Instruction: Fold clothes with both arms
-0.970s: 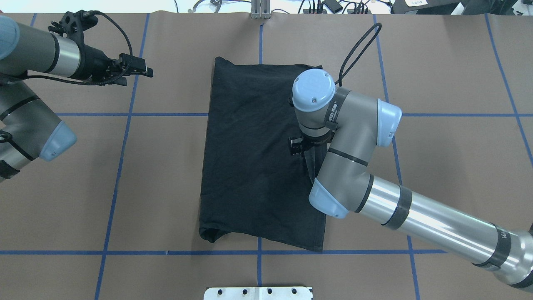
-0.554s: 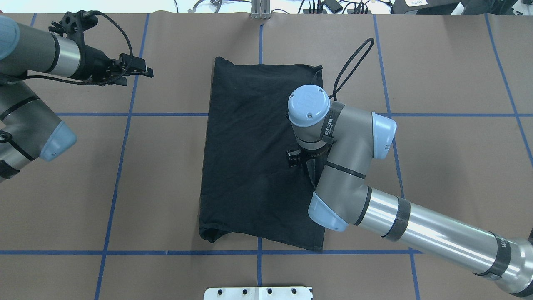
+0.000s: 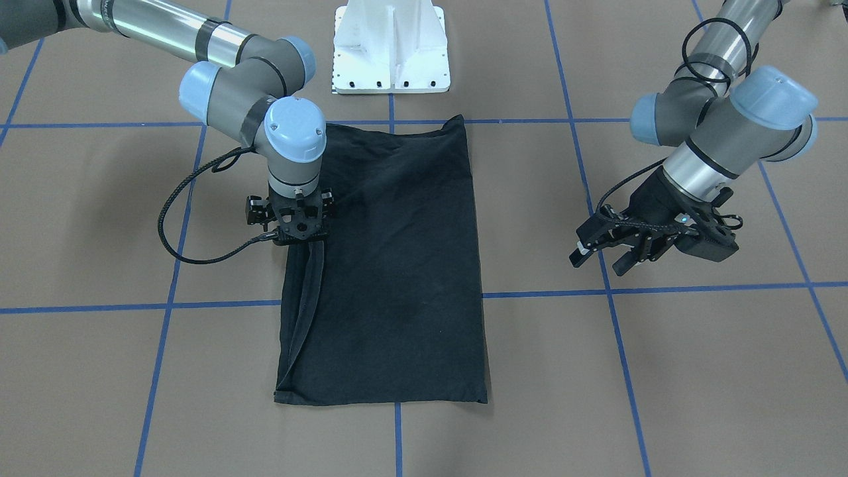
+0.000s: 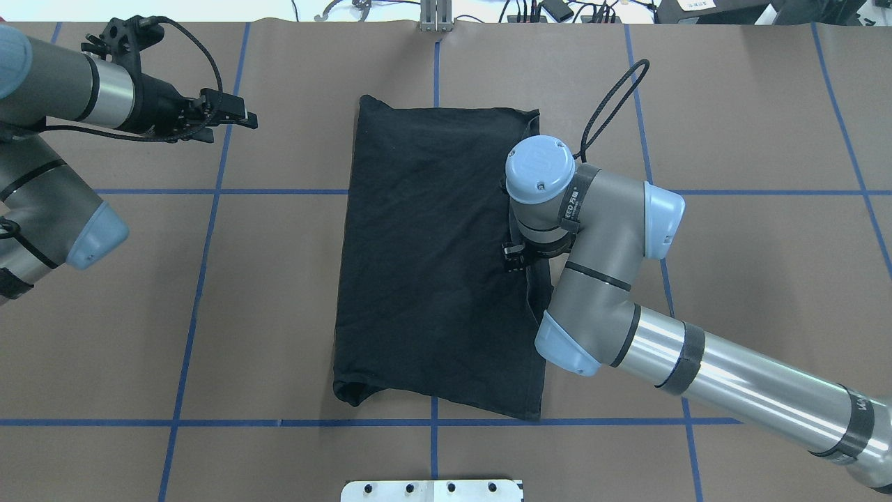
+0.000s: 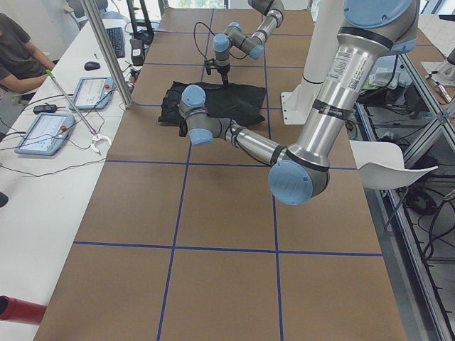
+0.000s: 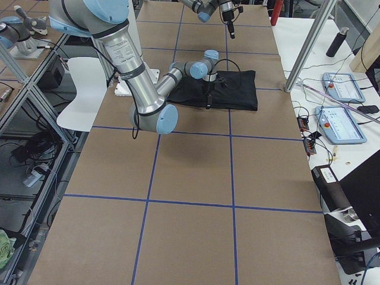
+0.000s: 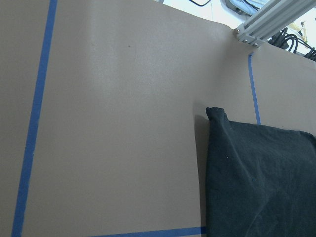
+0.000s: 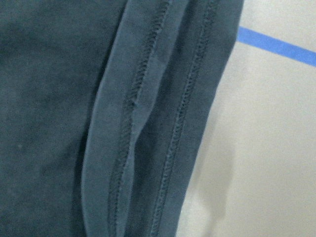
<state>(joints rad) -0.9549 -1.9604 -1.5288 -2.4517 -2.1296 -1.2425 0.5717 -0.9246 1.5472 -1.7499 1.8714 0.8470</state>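
I can read no print on the black T-shirt (image 4: 432,265): it lies folded into a long rectangle on the brown paper tabletop (image 4: 752,125), plain side up, just beyond the white pedestal base (image 3: 391,46). Blue tape lines (image 4: 202,279) grid the paper. Only part of a word shows on my right arm's (image 4: 732,387) wrist strap, too small to read. My right hand (image 3: 299,240) points straight down at the shirt's hemmed side edge, a doubled fold bunched under it; I cannot tell how far it is closed. My left hand (image 3: 599,252) hovers well clear of the shirt, fingers apart, holding nothing. Beside the tabletop a white bench (image 5: 43,163) carries tablets, and a person (image 5: 20,53) sits there.
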